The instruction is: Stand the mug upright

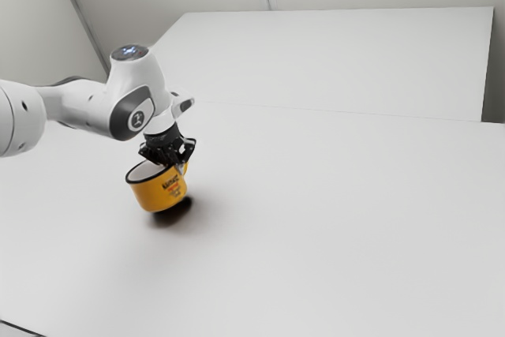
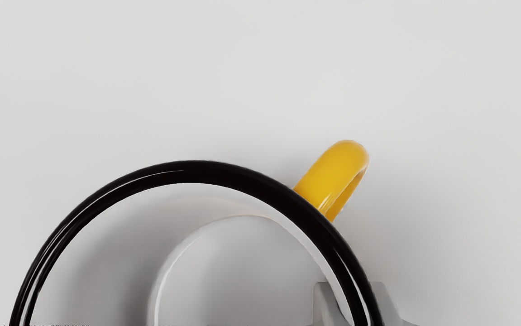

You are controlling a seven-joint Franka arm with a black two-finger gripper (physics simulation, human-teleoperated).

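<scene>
Yellow mug (image 1: 154,195) being held at its rim by the gripper (image 1: 178,166), over the near table (image 1: 339,226); its body being tilted, mouth leaning toward the exterior view's left. Contact between base and table not being clearly shown. Black rim (image 2: 206,171) and pale interior (image 2: 224,267) being shown in the wrist view, with one fingertip (image 2: 326,308) being placed inside, the other outside, the wall being pinched between them. Yellow handle (image 2: 332,174) being left ungripped, near the fingers. Dark shadow (image 1: 180,214) being cast just beside the base.
</scene>
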